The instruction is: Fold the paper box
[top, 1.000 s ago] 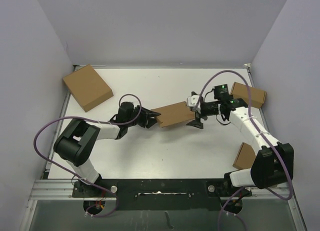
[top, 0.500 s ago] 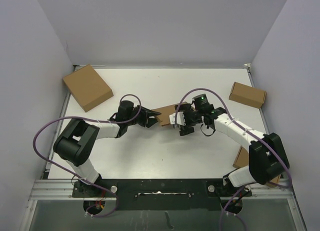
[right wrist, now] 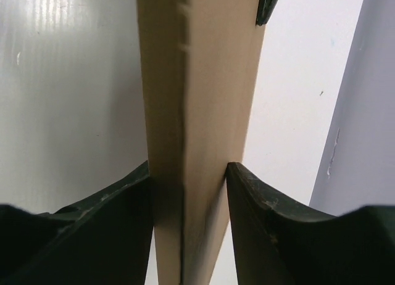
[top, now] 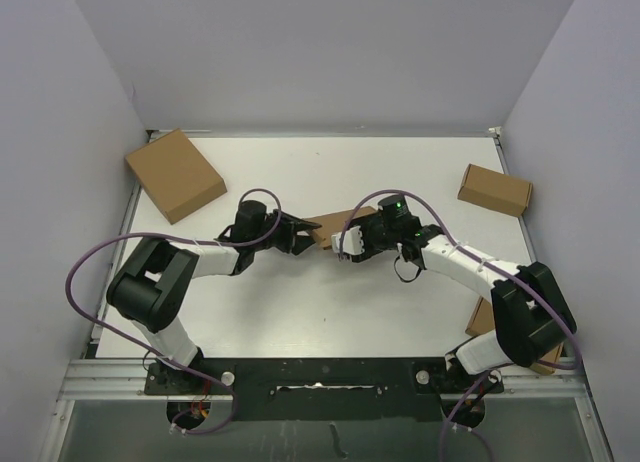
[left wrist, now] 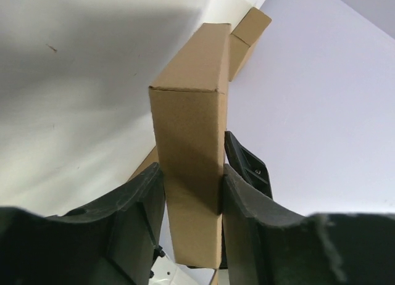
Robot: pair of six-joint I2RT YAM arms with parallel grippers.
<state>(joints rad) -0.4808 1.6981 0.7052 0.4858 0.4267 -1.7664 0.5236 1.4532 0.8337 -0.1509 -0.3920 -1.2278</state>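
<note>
The white table (top: 300, 302) carries a large closed box (top: 175, 174) at its far left corner. Near the middle, the paper box (top: 335, 225), folded thin, sits between both arms, seemingly held on edge off the surface. A smaller box (top: 495, 189) lies far right, another (top: 483, 317) by the right arm's base. The left gripper (left wrist: 191, 186) clamps one end of the paper box; the right gripper (right wrist: 188, 174) pinches the other end
</note>
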